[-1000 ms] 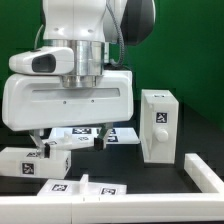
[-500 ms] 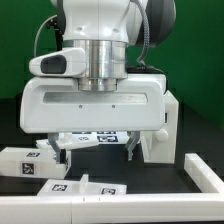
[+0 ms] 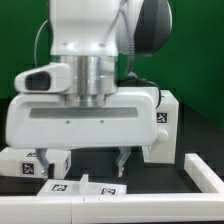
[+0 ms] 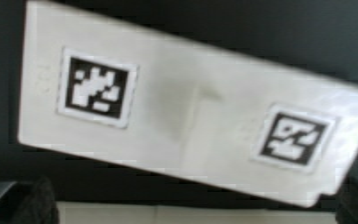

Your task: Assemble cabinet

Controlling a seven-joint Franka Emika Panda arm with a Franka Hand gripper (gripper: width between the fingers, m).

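Gripper [image 3: 87,167] is held open (nothing between its fingers) over a flat white panel [image 3: 85,188]; a tagged box [image 3: 160,122] is seen nearby.

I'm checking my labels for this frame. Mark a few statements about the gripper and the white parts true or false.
1. The gripper has its fingers spread apart with nothing clamped between them. True.
2. The wrist view shows a white slab carrying two marker tags. True.
3. The tall white block stands at the exterior view's left. False: it stands at the exterior view's right, partly behind the gripper.
4. The table is white. False: it is dark.
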